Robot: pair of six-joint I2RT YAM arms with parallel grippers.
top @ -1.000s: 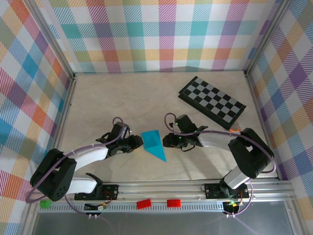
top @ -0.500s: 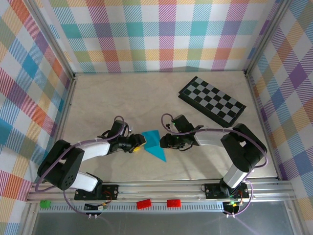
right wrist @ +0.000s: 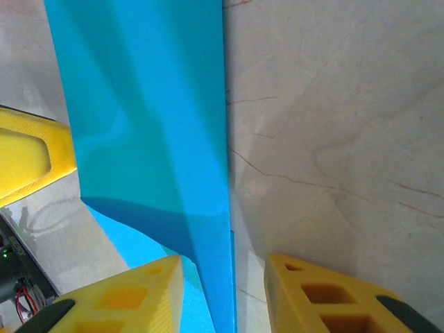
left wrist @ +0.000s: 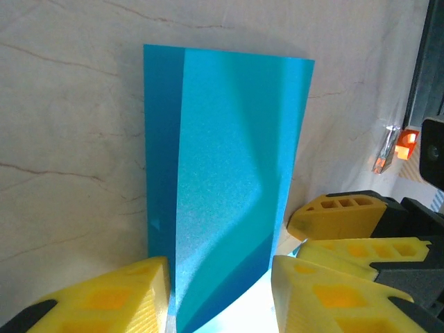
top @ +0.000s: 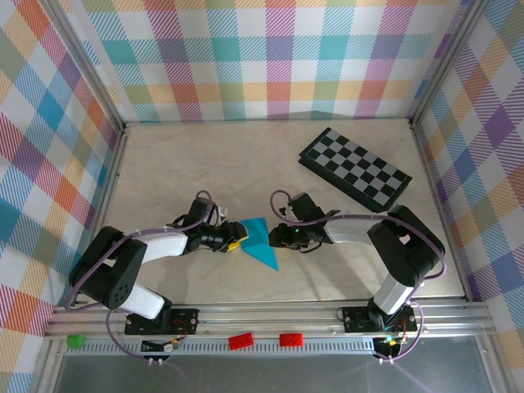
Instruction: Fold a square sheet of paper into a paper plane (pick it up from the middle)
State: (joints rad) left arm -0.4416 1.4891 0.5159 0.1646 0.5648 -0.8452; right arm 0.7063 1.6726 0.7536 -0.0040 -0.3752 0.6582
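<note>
- The left hand [left wrist: 220,270] stood with its yellow jaws partway apart, straddling one end of the sheet of paper [top: 258,239]; the paper filled the gap, though no firm pinch on it could be made out
- The right hand [right wrist: 225,267] was likewise half open, its jaws set either side of the sheet's long straight edge, with bare bench [top: 205,164] showing beside that edge, so nothing was clamped there
- The sheet, cyan-blue and already folded to a tapering wedge, lay on the bench between the two hands: the left hand at its left side, the right hand at its right, both touching or just beside it, neither clearly nearer
- Its long axis ran from a wide far end to a point aimed at the near edge and slightly right, so each hand met it broadside; the next crease would probably turn on both holding across that axis
- The bench was pale, marbled and flat; the checkered board [top: 354,169] lay well apart at the far right, and plaid walls [top: 270,57] closed in three sides
</note>
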